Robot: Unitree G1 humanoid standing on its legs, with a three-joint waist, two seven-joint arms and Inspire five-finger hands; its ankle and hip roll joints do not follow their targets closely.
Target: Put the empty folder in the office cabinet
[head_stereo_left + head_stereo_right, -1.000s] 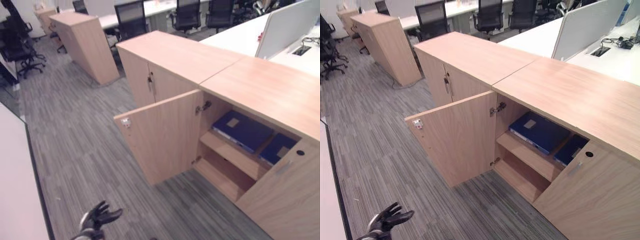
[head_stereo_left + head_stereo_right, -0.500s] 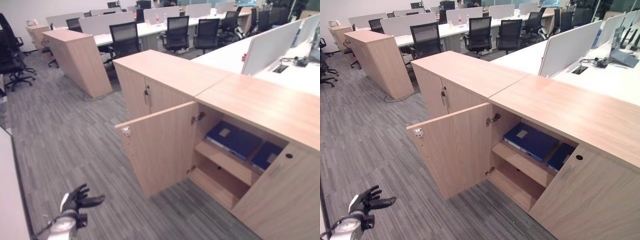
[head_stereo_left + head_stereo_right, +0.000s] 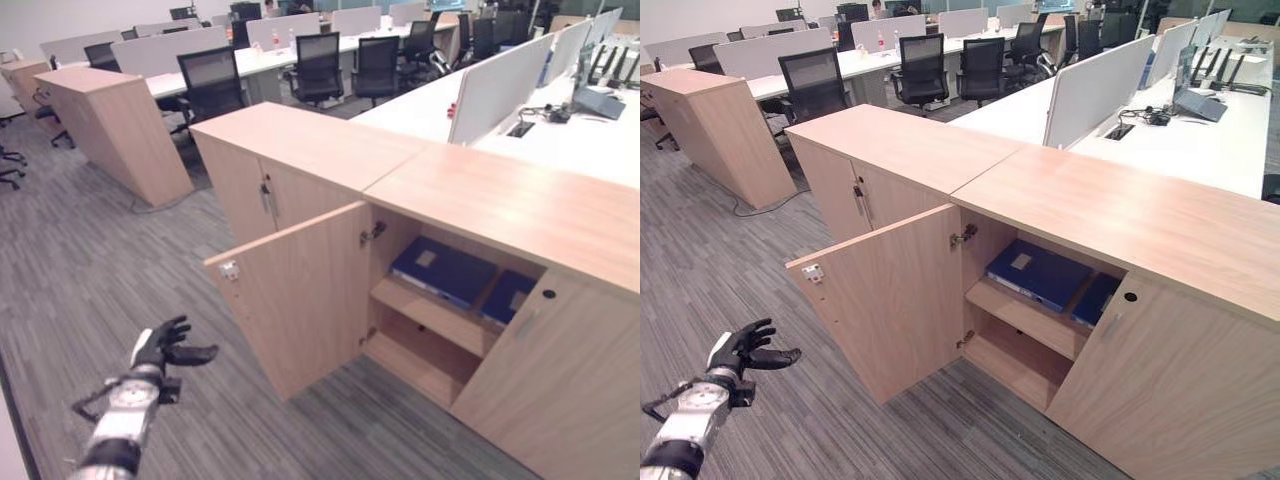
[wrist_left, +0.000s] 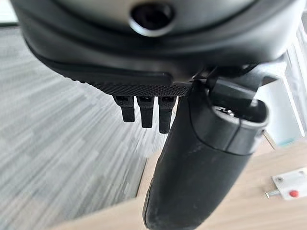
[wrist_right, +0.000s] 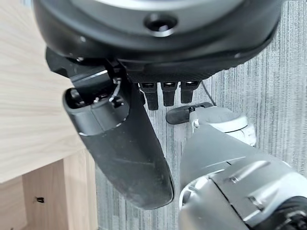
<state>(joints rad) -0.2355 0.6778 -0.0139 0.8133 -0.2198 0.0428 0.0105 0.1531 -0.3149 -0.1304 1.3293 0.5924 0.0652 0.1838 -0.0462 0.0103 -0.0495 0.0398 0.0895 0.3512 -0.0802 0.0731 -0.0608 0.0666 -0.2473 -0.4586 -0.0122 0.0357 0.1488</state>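
Note:
The wooden office cabinet (image 3: 480, 190) stands with its left door (image 3: 300, 295) swung open. On its upper shelf lies a blue folder (image 3: 443, 270) flat, with a second blue folder (image 3: 507, 297) to its right; the lower shelf (image 3: 425, 365) is bare. My left hand (image 3: 165, 345) hovers open above the carpet, left of the door's free edge, holding nothing. In the left wrist view its thumb (image 4: 201, 158) points at the door edge with the white catch (image 4: 288, 184). In the right wrist view my right hand (image 5: 124, 143) is open and empty beside the cabinet's wood (image 5: 29, 110).
A second closed cabinet (image 3: 300, 150) adjoins the open one on the left. Another tall cabinet (image 3: 110, 120) stands further back left. Office chairs (image 3: 210, 80) and desks with white partitions (image 3: 500, 85) fill the background. Grey striped carpet (image 3: 100, 260) spreads before the cabinets.
The camera has shifted, so the whole scene sits differently. My left hand has risen from the bottom edge and come closer to the open door's edge, still open.

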